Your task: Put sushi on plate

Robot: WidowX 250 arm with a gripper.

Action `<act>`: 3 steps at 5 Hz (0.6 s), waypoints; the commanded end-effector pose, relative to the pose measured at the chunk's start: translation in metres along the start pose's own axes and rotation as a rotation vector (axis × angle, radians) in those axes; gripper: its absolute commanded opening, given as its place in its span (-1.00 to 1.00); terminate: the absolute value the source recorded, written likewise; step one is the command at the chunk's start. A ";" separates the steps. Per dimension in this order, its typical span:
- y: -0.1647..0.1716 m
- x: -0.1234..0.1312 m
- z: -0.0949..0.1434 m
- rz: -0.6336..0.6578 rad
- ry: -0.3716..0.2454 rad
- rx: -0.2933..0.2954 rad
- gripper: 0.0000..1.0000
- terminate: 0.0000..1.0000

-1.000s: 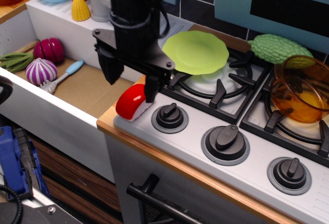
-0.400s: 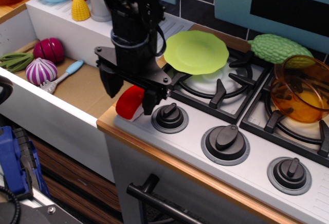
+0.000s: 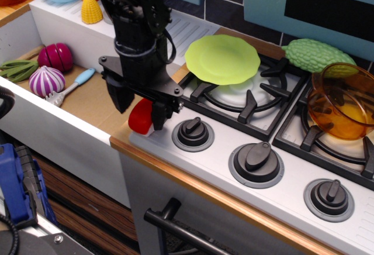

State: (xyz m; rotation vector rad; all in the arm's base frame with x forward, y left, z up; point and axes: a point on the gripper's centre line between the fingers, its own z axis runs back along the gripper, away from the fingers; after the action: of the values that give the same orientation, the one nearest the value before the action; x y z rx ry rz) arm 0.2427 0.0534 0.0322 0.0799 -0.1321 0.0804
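The sushi (image 3: 139, 119), a glossy red top over a white base, lies on the stove's front left corner beside the leftmost knob. My black gripper (image 3: 138, 104) is down over it with one finger on each side, jaws open around it; whether the fingers touch it is unclear. The lime-green plate (image 3: 222, 58) with a wavy rim rests on the left burner, behind and to the right of the gripper.
A transparent orange bowl (image 3: 342, 100) sits on the right burner, a bumpy green vegetable (image 3: 315, 54) behind it. Three knobs (image 3: 256, 160) line the stove front. The sink at left holds a striped onion (image 3: 47, 81), a purple vegetable (image 3: 56, 57) and a spatula (image 3: 71, 86).
The gripper has moved left and lower, so its fingers now straddle the sushi instead of standing behind it. The sushi has shifted slightly left and is partly covered.
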 end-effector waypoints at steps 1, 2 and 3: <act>-0.002 0.003 -0.001 0.022 -0.028 0.004 -1.00 -1.00; -0.003 0.007 0.007 0.016 -0.025 0.014 -1.00 -1.00; 0.001 0.022 0.026 -0.016 -0.010 0.018 -1.00 -1.00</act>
State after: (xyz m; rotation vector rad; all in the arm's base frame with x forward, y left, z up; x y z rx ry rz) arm 0.2626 0.0532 0.0604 0.1016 -0.0974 0.0495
